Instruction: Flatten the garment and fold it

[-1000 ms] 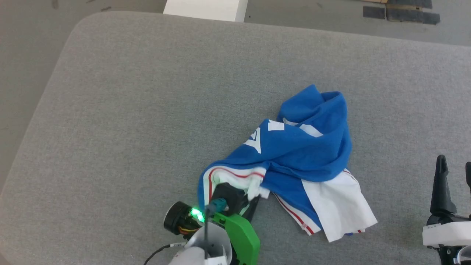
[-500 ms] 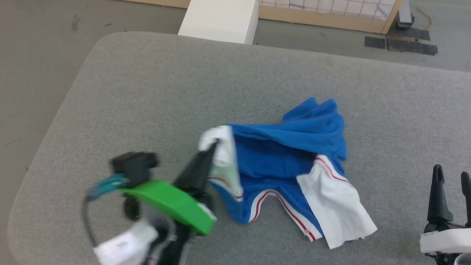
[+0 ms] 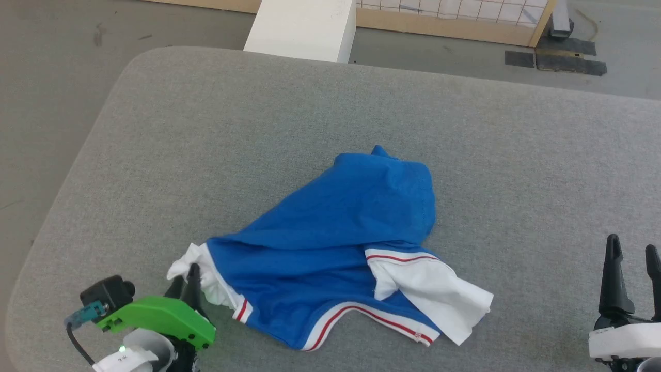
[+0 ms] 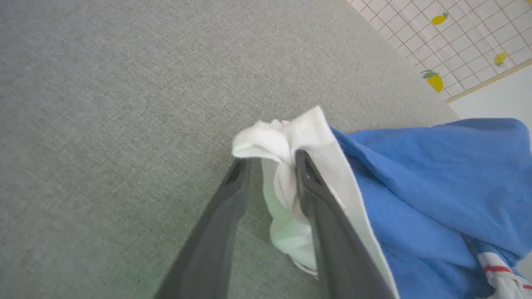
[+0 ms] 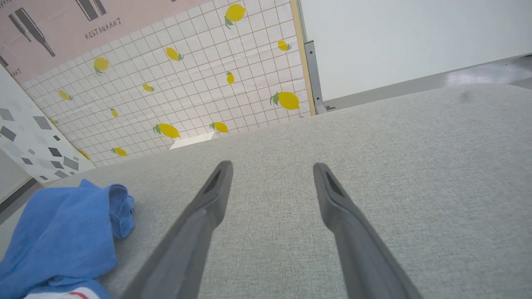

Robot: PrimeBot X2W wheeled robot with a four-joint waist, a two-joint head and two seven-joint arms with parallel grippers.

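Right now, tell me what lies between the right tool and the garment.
Bare grey tabletop lies between the right tool and the garment; the head view shows it.

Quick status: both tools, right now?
Left tool: open; white sleeve of the garment lies loose between the fingers, not clamped.
Right tool: open, empty, above the grey table.

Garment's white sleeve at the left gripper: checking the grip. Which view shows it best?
Left wrist view: the sleeve bunches close-up between the left gripper's parted fingers. Head view shows it small, beside the gripper. Right wrist view: the garment's blue body.
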